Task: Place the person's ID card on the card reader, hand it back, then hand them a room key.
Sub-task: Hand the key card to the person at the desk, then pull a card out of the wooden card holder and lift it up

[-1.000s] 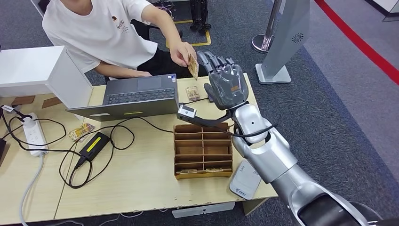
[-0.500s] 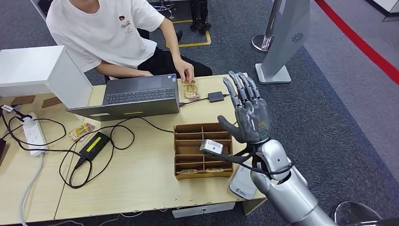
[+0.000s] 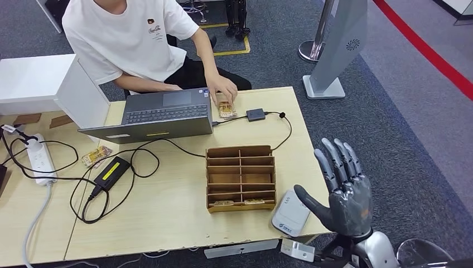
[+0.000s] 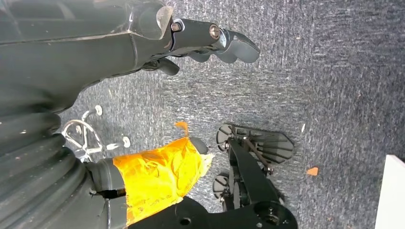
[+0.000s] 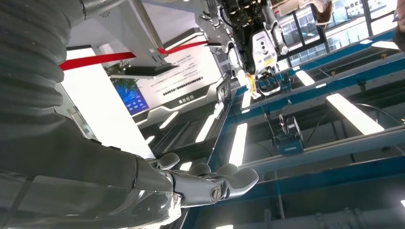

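My right hand (image 3: 343, 192) is raised past the table's front right corner, palm up, fingers spread and holding nothing. In the right wrist view the same hand (image 5: 210, 183) lies flat and bare against a ceiling. The white card reader (image 3: 291, 212) lies on the table edge just left of it. At the far side, the person's hand (image 3: 223, 92) presses the ID card (image 3: 226, 109) onto the table beside the laptop. A wooden slotted box (image 3: 241, 177) holds room key cards (image 3: 226, 203) in its front row. My left hand (image 4: 215, 40) hangs over grey carpet, holding nothing.
An open laptop (image 3: 162, 114) stands at the back, with a small black adapter (image 3: 255, 114) and its cable to the right. A power brick (image 3: 111, 170), looping cables and a power strip (image 3: 39, 159) lie on the left. A white box (image 3: 50, 84) occupies the back left.
My right hand has drawn back from the person's side to the table's front right corner. The person took the card from near my hand and put it down beside the laptop.
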Controlling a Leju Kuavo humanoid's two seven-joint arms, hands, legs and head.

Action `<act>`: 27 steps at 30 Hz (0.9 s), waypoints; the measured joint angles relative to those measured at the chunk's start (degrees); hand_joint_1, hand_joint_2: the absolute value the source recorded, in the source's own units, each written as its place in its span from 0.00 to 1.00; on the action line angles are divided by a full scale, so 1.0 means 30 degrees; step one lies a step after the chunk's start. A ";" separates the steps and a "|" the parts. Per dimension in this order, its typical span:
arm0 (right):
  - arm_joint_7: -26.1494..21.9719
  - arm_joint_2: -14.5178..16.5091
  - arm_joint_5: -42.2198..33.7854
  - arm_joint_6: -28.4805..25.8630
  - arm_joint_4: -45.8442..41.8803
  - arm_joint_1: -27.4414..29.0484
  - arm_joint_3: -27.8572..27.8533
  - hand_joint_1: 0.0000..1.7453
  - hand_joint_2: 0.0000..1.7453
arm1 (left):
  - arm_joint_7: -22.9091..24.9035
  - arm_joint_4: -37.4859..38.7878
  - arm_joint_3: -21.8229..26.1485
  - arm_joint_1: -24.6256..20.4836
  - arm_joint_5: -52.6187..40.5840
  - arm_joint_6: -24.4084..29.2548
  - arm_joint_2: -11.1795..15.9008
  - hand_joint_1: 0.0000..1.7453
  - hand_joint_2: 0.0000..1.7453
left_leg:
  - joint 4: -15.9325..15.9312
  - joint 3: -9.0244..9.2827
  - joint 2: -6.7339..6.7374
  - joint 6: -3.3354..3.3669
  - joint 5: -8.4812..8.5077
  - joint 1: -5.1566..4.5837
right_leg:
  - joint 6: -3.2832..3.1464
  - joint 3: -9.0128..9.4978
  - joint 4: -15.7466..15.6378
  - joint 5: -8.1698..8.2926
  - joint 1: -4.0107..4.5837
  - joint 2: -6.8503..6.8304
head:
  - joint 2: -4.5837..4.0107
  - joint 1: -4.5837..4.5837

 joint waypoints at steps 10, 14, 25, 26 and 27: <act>0.0261 -0.0109 0.0674 -0.0776 -0.0306 0.2977 -0.0570 0.00 1.00 | -0.0546 0.0000 0.0905 0.0050 -0.0002 0.0057 -0.0089 0.00 1.00 | -0.0004 0.0008 0.0015 0.0003 -0.0007 -0.0001 | -0.0002 0.0010 0.0002 0.0002 -0.0001 0.0003 | 0.0000 0.0000; 0.0412 -0.0104 0.0457 -0.0770 -0.0041 0.3326 -0.0528 0.00 1.00 | -0.0606 0.0000 0.1035 0.0041 -0.0002 0.0036 -0.0095 0.00 1.00 | -0.0004 0.0014 0.0023 0.0003 -0.0007 0.0000 | -0.0003 0.0012 0.0002 0.0002 0.0000 0.0010 | 0.0000 0.0000; 0.1381 0.0452 0.0388 -0.0758 0.3419 0.2384 0.1541 0.00 1.00 | -0.0603 0.0000 0.1040 0.0010 -0.0251 0.0031 -0.0102 0.00 1.00 | -0.0007 0.0017 0.0028 0.0003 -0.0004 0.0002 | -0.0004 0.0014 0.0007 0.0003 0.0002 0.0010 | -0.0002 0.0000; 0.1421 0.0512 0.0381 -0.0743 0.3696 0.2229 0.1711 0.00 1.00 | -0.0590 0.0000 0.1038 0.0009 -0.0306 0.0038 -0.0100 0.00 1.00 | -0.0007 0.0016 0.0028 0.0004 -0.0004 0.0002 | -0.0004 0.0014 0.0008 0.0003 0.0002 0.0010 | -0.0002 0.0000; 0.1461 0.0572 0.0386 -0.0725 0.3958 0.2075 0.1860 0.00 1.00 | -0.0576 0.0000 0.1033 0.0008 -0.0353 0.0046 -0.0098 0.00 1.00 | -0.0007 0.0016 0.0028 0.0004 -0.0003 0.0001 | -0.0004 0.0014 0.0008 0.0003 0.0002 0.0010 | -0.0002 0.0000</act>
